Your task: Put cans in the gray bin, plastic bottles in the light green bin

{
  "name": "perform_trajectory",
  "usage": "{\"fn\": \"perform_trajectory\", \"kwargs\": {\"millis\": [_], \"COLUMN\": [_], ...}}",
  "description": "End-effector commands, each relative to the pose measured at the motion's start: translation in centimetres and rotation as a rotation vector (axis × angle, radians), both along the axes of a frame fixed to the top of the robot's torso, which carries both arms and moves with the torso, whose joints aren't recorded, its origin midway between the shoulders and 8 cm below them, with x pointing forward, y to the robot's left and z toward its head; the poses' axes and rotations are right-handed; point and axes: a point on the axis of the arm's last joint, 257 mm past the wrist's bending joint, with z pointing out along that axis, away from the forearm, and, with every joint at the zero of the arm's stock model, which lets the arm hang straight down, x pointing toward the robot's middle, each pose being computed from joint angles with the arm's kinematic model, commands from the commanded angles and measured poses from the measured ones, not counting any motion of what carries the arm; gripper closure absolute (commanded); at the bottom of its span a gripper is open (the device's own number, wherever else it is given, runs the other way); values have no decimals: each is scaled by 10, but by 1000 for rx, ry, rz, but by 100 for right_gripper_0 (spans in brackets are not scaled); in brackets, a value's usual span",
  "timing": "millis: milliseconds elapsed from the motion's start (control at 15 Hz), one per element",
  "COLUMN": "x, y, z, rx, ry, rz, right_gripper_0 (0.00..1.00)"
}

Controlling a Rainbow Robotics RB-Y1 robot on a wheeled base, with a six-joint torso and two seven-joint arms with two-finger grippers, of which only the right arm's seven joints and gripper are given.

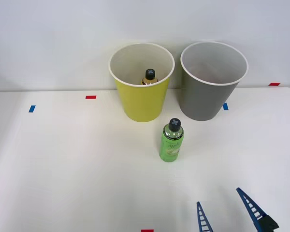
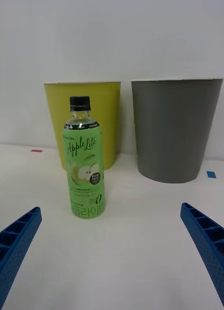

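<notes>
Item: 1 upright green bottle (image 1: 171,141), at 11 o'clock from the wide-open, empty right gripper (image 1: 221,209); risk: off-centre approach likely topples it.

Two bins stand side by side at the back of the table (image 1: 63,164), close to the wall (image 1: 48,43) — the light green bin (image 1: 142,99) on the left, the gray bin (image 1: 210,94) on the right, a narrow gap between them. One of the plastic bottles (image 1: 150,77) stands inside the light green bin. The other bottle (image 1: 171,140) stands upright on the table before the bins, just in front of the gap — nearer the light green bin. The right gripper (image 1: 224,213) sits nearer the robot, before this bottle and to its right, well apart from it.
</notes>
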Motion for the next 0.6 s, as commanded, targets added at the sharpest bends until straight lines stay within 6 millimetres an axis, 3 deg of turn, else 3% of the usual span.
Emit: {"fn": "perform_trajectory", "kwargs": {"millis": [67, 600], "x": [8, 66], "y": [10, 45], "z": [3, 14], "rx": [5, 17], "ry": [-12, -23], "rz": [24, 56], "right_gripper_0": [0, 0]}}
